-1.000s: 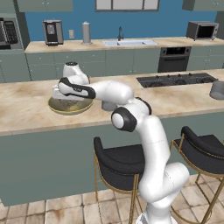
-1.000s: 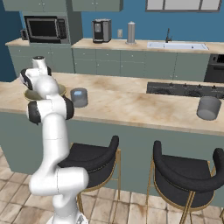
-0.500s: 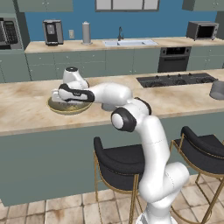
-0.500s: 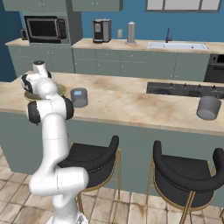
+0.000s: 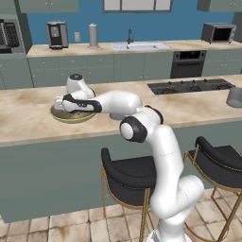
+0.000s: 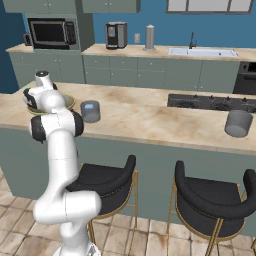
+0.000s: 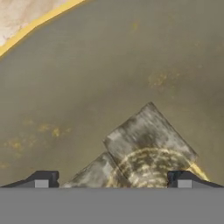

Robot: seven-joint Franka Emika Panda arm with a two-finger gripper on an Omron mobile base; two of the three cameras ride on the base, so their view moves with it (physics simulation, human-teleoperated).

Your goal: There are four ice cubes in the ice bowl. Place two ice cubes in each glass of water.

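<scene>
The gripper (image 7: 113,181) was lowered into the ice bowl (image 5: 71,116), fingers spread wide and grasping nothing; in the hand view both dark fingertips (image 7: 41,179) sat at the bottom edge with an ice cube (image 7: 148,142) between and just beyond them, and a second cube (image 7: 94,175) touching its near corner. The wide spread looked chosen so the jaws could straddle one cube before closing. The bowl sat on the island counter (image 5: 28,120) at the arm's far left reach, which accounts for the long horizontal stretch of the forearm in the left base view. One glass of water (image 6: 90,111) stood just beside the bowl on the counter; the other glass (image 6: 238,123) stood well apart, near the cooktop (image 6: 215,102). A cube could be seen in the glass beside the bowl, so I judged the task to be past its first pick. Compared with a second ago, the hand had dropped lower over the bowl, and the fingers stayed about as wide.
</scene>
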